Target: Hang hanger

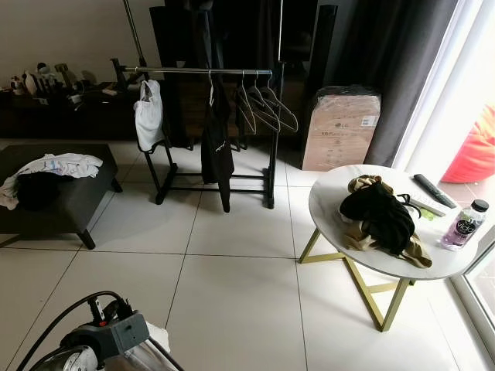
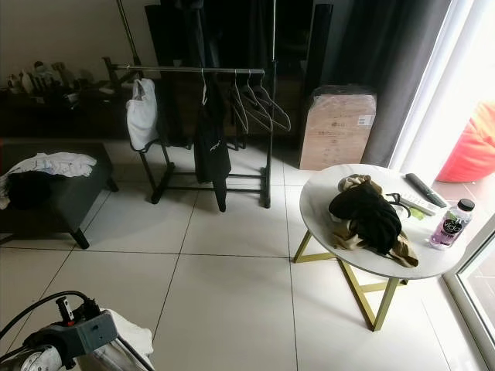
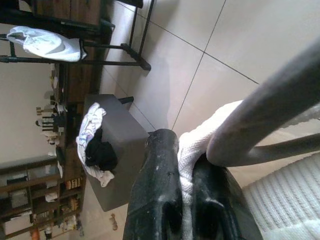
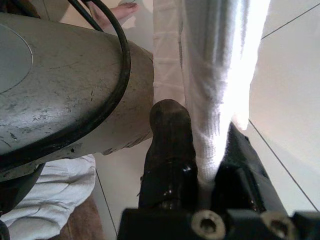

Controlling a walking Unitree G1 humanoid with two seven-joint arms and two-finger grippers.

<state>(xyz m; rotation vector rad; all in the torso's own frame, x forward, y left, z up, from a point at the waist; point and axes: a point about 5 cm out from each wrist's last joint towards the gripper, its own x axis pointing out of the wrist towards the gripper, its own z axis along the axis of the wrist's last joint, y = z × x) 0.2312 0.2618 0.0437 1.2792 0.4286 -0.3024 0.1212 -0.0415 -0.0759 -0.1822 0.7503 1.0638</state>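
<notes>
A: Hanger (image 3: 260,115): a grey curved bar, close against the left gripper (image 3: 187,200) in the left wrist view; white knitted cloth (image 3: 200,145) is pinched between the black fingers (image 3: 157,185), which are closed on it.

B: And further right?

A: The clothes rack (image 1: 201,71) stands well ahead across the tiled floor (image 1: 232,286), with a white garment (image 1: 148,114), a black one (image 1: 216,147) and empty hangers (image 1: 267,108); right of it, the round table (image 1: 329,224) carries dark clothing (image 1: 383,216); the right gripper (image 4: 205,150) is clamped on white fabric (image 4: 215,75).
</notes>
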